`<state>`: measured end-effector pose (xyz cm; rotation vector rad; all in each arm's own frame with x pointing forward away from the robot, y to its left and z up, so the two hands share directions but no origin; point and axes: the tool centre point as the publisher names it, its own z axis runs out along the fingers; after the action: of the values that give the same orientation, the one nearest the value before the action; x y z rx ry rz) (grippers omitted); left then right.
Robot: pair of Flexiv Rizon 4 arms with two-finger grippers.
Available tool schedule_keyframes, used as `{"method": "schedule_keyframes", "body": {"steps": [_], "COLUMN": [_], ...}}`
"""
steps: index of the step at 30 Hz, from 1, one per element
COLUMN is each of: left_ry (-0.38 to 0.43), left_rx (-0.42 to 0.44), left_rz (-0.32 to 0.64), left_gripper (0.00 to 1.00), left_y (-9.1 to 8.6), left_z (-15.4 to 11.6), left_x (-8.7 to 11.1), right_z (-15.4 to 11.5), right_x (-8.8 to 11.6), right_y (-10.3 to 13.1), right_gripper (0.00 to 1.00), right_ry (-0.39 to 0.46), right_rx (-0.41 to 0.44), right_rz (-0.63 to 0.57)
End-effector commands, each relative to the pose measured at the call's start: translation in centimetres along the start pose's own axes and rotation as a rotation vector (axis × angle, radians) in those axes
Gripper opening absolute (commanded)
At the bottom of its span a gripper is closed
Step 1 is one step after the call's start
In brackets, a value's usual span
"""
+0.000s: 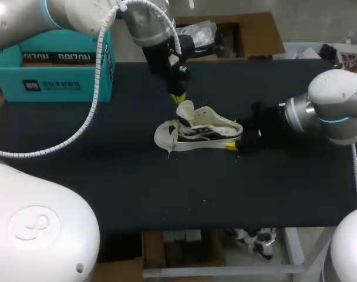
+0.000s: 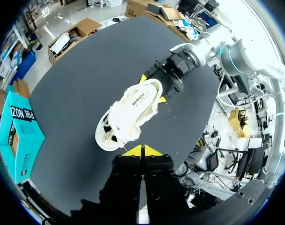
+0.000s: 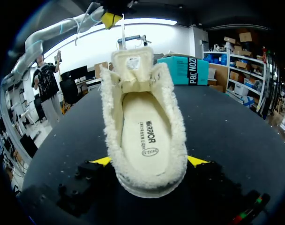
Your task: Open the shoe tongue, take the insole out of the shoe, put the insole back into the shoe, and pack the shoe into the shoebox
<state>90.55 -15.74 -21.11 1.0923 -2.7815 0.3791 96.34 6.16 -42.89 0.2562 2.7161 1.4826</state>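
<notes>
- the shoe (image 1: 196, 132) is sitting on its sole near the middle of the table (image 1: 108, 176), toe pointing left and heel pointing right.
- its tongue (image 3: 131, 68) is standing up, lifted away from the opening. the fleecy lining is showing all round the collar.
- the insole (image 3: 143, 133) is lying flat inside the shoe, printed side up.
- the right gripper (image 3: 149, 161) is coming in low from the right. its fingers are spread wide and pressing on the heel from both sides, so it is holding the shoe.
- the left gripper (image 2: 142, 151) is hanging just above the tongue, on the far side of the shoe. its yellow tips are pressing together with no gap between them.
- in the right wrist view a thin pale line is showing above the top of the tongue, but it is something in the background.
- the teal shoebox (image 1: 55, 73) is standing at the far left corner of the table, well apart from the shoe and from both grippers.
</notes>
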Motion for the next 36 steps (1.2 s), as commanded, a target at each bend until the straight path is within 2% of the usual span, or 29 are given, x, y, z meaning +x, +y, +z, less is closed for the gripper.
{"method": "schedule_keyframes", "body": {"steps": [1,9,10,19,23,25,36], "left_ry": [0.192,0.192,0.151,0.164,0.165,0.169,0.169], "left_rx": [-0.304,-0.304,-0.294,-0.272,-0.234,-0.209,-0.209], "left_rz": [0.658,0.658,0.656,0.701,0.716,0.663,0.663], "left_gripper": [0.00,0.00,0.00,0.00,0.00,0.00,0.00], "left_y": [-0.8,-0.8,-1.2,-2.4,-2.6,-2.8,-2.8], "left_z": [0.0,0.0,0.6,6.8,8.6,8.8,8.8], "left_x": [-0.5,-0.5,-0.4,-0.3,-0.4,-0.9,-0.9], "right_z": [0.0,0.0,0.0,0.0,0.0,0.0,0.0], "right_x": [-0.1,-0.1,-0.1,-0.1,-0.1,-0.1,-0.1], "right_y": [-0.5,-0.5,-0.5,-0.5,-0.5,-0.5,-0.5], "right_gripper": [0.00,0.00,0.00,0.00,0.00,0.00,0.00], "right_ry": [0.000,0.000,0.000,0.000,0.000,0.000,0.000], "right_rx": [-0.003,-0.003,-0.003,-0.003,-0.003,-0.003,-0.003], "right_rz": [-0.001,-0.001,-0.001,-0.001,-0.001,-0.001,-0.001]}}
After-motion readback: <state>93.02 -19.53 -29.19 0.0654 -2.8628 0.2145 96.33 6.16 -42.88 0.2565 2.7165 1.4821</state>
